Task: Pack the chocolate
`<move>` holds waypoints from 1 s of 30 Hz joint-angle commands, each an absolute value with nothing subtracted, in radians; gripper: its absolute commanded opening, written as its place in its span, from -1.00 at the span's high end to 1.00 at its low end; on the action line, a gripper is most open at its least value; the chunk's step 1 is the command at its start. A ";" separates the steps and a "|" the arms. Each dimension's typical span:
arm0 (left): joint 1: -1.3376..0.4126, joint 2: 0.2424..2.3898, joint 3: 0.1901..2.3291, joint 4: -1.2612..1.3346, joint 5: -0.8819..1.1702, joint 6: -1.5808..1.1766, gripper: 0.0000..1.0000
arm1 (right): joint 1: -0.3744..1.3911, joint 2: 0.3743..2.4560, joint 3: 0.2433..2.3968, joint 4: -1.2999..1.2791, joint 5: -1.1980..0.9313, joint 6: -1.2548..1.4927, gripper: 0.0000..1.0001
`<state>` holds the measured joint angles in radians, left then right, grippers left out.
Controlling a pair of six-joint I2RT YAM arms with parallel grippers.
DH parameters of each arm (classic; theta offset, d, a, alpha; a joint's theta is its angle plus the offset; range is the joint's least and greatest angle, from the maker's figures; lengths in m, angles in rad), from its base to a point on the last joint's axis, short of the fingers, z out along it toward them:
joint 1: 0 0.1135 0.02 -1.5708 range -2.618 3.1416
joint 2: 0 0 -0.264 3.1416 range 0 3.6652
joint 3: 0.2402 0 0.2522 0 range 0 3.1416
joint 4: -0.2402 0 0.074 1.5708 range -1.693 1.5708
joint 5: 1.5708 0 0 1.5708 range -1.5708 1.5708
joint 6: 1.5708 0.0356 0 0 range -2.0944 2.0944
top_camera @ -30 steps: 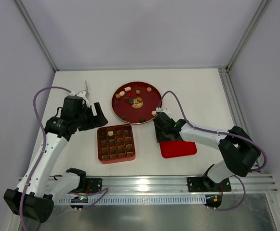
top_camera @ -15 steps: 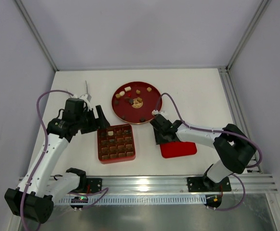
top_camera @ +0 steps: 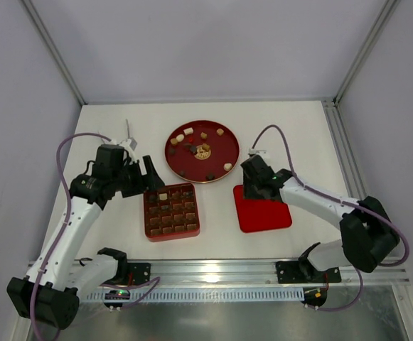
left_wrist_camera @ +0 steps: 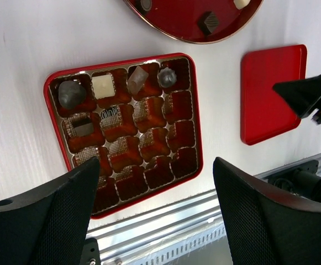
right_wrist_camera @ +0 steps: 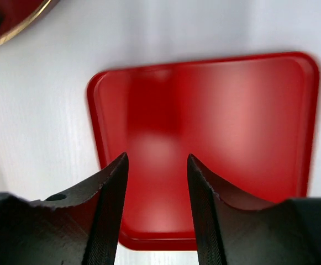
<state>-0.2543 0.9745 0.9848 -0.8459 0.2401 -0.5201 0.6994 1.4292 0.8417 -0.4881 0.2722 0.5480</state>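
Observation:
Several pieces of chocolate [top_camera: 203,150] lie on the round red plate [top_camera: 180,163]. A few more chocolate pieces [left_wrist_camera: 103,85], dark, white and tan, fill the far row of the red grid tray [left_wrist_camera: 196,132], with one dark piece in the row below. My left gripper [left_wrist_camera: 156,161] hangs open and empty; in the top view the left gripper [top_camera: 148,180] is at the tray's [top_camera: 149,231] far left corner. Over the flat red lid [right_wrist_camera: 232,127], my right gripper [right_wrist_camera: 156,157] is open with nothing between its fingers.
The lid [top_camera: 266,215] lies right of the tray, below the plate's right side. A metal rail [top_camera: 213,271] runs along the table's near edge. White enclosure walls stand on three sides. The plate's rim [right_wrist_camera: 14,25] shows in the right wrist view's top left corner.
My right arm has swung from the lid's left edge to above its far edge, uncovering more of the lid. The left gripper shifted slightly right toward the tray.

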 commanded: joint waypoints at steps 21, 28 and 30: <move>-0.256 0.991 1.023 -0.782 0.465 -0.515 -0.61 | 0.212 1.331 0.743 -0.566 0.262 0.597 -0.22; -0.291 1.002 1.020 -0.736 0.486 -0.552 -0.58 | 0.186 1.397 0.689 -0.471 0.203 0.583 -0.09; -0.316 1.014 1.016 -0.716 0.486 -0.563 -0.57 | 0.183 1.410 0.684 -0.460 0.186 0.581 -0.04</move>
<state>-0.2909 1.0027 0.9955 -0.7815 0.4492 -0.5400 0.1864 1.3922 0.6907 -0.5224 0.2234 0.5793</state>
